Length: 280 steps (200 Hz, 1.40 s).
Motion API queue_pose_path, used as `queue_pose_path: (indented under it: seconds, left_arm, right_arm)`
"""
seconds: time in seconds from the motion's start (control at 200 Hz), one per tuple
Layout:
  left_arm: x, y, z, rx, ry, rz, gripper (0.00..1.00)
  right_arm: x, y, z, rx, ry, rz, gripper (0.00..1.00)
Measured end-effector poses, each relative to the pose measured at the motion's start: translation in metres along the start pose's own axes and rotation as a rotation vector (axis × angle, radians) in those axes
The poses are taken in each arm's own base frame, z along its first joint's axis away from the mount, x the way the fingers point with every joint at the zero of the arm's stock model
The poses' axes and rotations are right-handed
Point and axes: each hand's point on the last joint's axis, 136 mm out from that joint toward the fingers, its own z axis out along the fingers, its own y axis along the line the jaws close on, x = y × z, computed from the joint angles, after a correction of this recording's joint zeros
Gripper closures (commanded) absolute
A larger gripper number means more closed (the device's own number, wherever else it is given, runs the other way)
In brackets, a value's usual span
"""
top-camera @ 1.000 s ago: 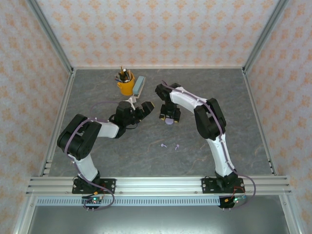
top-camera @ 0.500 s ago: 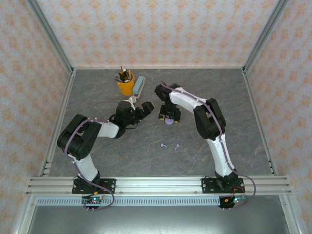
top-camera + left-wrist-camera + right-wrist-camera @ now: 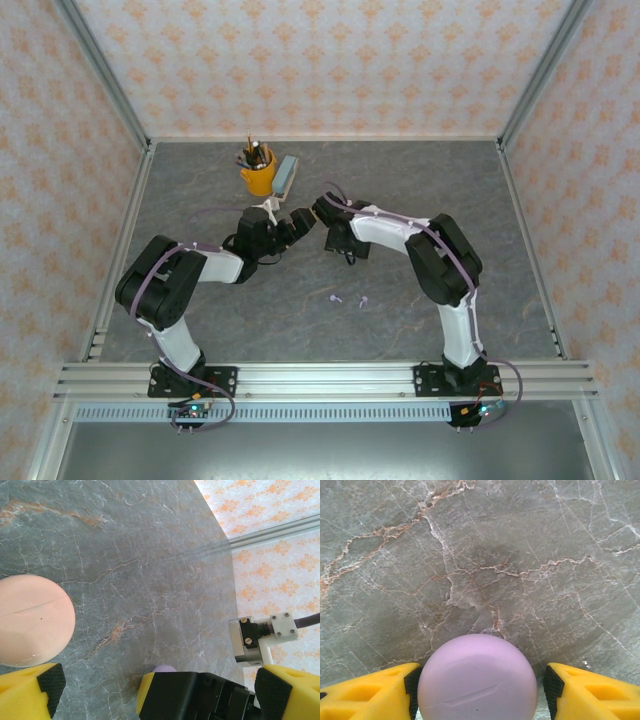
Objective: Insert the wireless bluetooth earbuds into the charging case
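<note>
Right gripper (image 3: 480, 680) sits close to left gripper (image 3: 291, 227) — lilac case (image 3: 477, 667) between jaws, grip unclear; left wide open. Earbuds (image 3: 339, 298) well apart from both — uninserted.

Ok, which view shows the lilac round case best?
Right wrist: the lilac case sits large and unobstructed between the fingers of the right gripper. Left wrist catches just a sliver of it behind that gripper.

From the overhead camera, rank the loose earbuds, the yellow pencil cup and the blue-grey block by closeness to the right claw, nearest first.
1. The two loose earbuds, on the near side of the right claw; between the pair, too close to call.
2. The blue-grey block, farther back and to the left.
3. The yellow pencil cup, just left of the block.
</note>
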Motion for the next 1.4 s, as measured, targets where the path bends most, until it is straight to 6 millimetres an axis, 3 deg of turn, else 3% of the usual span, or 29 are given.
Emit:
queue_pose_path:
  seconds: [0.26,0.696,1.401]
  left_arm:
    - [-0.001,-0.001,-0.001,0.001,-0.002,0.001,0.0]
    - [-0.002,-0.005,-0.002,0.009,-0.008,0.005,0.0]
    - [-0.001,-0.008,-0.003,0.011,-0.008,0.024,0.0]
  right_arm:
    - [0.0,0.001,0.001,0.02,-0.042,-0.001,0.35]
    - [0.0,0.003,0.0,0.004,-0.057,0.02,0.47]
    - [0.004,0.013,-0.009,-0.063,-0.02,0.053,0.48]
